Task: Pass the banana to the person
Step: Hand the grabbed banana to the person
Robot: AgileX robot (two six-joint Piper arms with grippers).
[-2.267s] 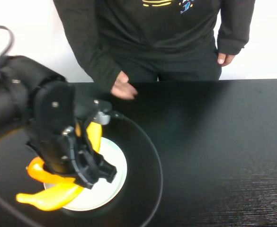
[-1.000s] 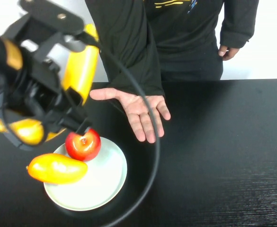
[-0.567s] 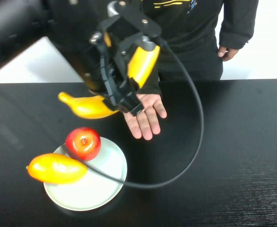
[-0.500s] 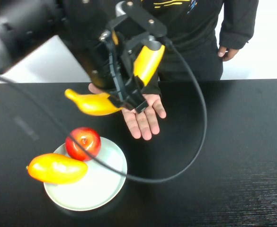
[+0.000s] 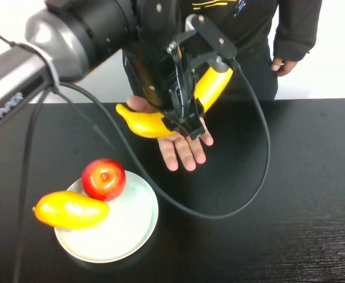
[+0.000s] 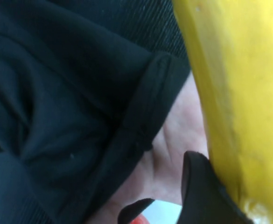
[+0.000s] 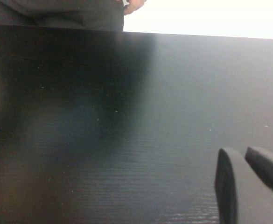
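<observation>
My left gripper (image 5: 184,112) is shut on the banana (image 5: 144,122), a long curved yellow fruit held crosswise just above the person's open palm (image 5: 181,147). The person (image 5: 231,35) stands behind the table in a dark sweatshirt, arm stretched out palm up. In the left wrist view the banana (image 6: 234,93) fills one side, a black finger (image 6: 201,191) presses against it, and the palm (image 6: 178,140) and dark sleeve (image 6: 80,116) lie right behind. My right gripper (image 7: 246,177) is shut and empty over bare black table; it is out of the high view.
A white plate (image 5: 131,230) at the front left holds a red apple (image 5: 103,178) and an orange-yellow mango (image 5: 70,210). The left arm's cable (image 5: 243,200) loops over the black table (image 5: 290,194). The person's other hand (image 5: 281,63) hangs at the far edge.
My left gripper lifted the banana off the plate and carried it up and to the right, over the person's hand. The person stretched out an open palm.
</observation>
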